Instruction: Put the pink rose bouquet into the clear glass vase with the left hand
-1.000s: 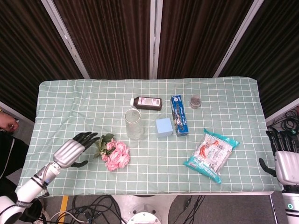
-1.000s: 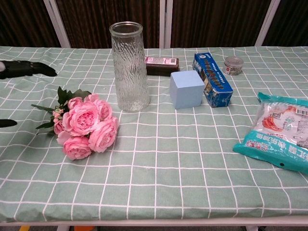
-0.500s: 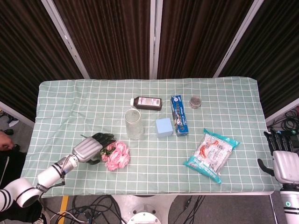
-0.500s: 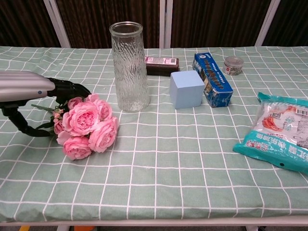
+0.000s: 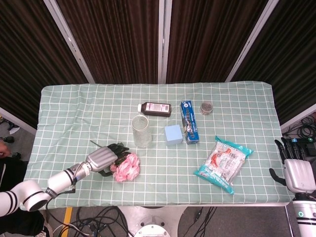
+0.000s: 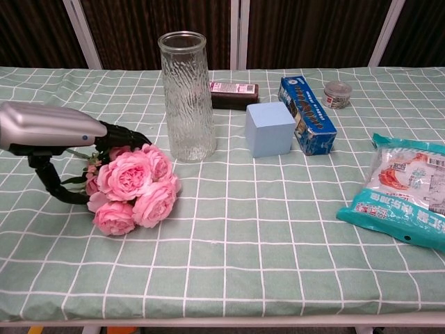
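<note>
The pink rose bouquet [image 5: 127,166] [image 6: 133,188] lies on the green checked cloth, left of centre and near the front edge. My left hand [image 5: 101,159] [image 6: 59,132] grips its leafy stem end. The dark fingers [image 6: 122,132] lie over the leaves and the thumb curls in from the near side, hiding the stems. The blooms still rest on the cloth. The clear glass vase [image 5: 140,131] [image 6: 186,97] stands upright and empty just behind and to the right of the bouquet. My right hand [image 5: 295,168] hangs beyond the table's right edge, fingers apart, holding nothing.
A light blue cube [image 5: 173,134] [image 6: 270,129] and a blue box [image 5: 189,128] [image 6: 306,114] stand right of the vase. Behind it lies a dark bottle [image 5: 156,108] [image 6: 233,94], with a small jar [image 5: 206,107] [image 6: 338,94] further right. A snack bag [image 5: 223,163] [image 6: 407,191] lies at the front right.
My left hand has slid right from the table's left side onto the bouquet's stems and closed around them. The bouquet has shifted slightly right. The right hand has barely moved.
</note>
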Controlling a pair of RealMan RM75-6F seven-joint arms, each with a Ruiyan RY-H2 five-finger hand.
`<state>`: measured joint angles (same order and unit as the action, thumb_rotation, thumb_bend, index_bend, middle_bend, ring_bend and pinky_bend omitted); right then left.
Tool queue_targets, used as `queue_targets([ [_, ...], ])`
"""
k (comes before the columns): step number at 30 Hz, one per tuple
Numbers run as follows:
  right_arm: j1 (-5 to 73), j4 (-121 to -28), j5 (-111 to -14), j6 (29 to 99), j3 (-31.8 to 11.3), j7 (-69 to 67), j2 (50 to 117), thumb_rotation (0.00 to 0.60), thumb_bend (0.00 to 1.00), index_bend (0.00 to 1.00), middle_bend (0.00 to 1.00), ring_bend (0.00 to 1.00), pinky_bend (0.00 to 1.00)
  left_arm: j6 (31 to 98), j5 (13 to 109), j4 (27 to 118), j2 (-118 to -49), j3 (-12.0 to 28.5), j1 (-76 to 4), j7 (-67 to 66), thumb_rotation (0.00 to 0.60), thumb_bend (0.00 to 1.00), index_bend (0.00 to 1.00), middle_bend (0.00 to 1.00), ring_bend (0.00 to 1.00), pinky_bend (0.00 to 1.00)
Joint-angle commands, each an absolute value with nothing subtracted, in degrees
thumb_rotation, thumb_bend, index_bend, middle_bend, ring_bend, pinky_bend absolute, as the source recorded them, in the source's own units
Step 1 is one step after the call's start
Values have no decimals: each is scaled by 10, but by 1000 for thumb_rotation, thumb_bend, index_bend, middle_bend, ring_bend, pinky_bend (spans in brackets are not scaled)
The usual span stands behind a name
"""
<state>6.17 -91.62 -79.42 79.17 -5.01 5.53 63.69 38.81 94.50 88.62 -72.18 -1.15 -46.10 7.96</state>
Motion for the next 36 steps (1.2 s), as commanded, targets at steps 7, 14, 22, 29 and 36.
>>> queue_targets([
  [7, 65, -909, -786, 781, -50, 51, 640, 600, 212, 0, 0, 0, 0, 357, 960, 890, -723, -21, -504, 72, 600, 251, 6, 0, 0, 94],
  [14, 68, -906, -780, 772, -49, 46, 639, 600, 211, 0, 0, 0, 0, 355, 958, 869, -738, -37, -512, 70, 600, 266, 170, 64, 1, 115],
  [22, 71, -913, -775, 763, -49, 49, 635, 600, 211, 0, 0, 0, 0, 441, 971, 830, -765, -42, -483, 69, 600, 304, 429, 358, 220, 338],
  [29, 72, -921, -773, 757, -47, 51, 630, 600, 211, 0, 0, 0, 0, 461, 973, 809, -774, -51, -475, 54, 600, 329, 570, 493, 362, 436],
  [36, 73, -925, -765, 754, -49, 45, 623, 600, 213, 0, 0, 0, 0, 531, 957, 805, -767, -35, -446, 63, 600, 351, 665, 589, 499, 542],
])
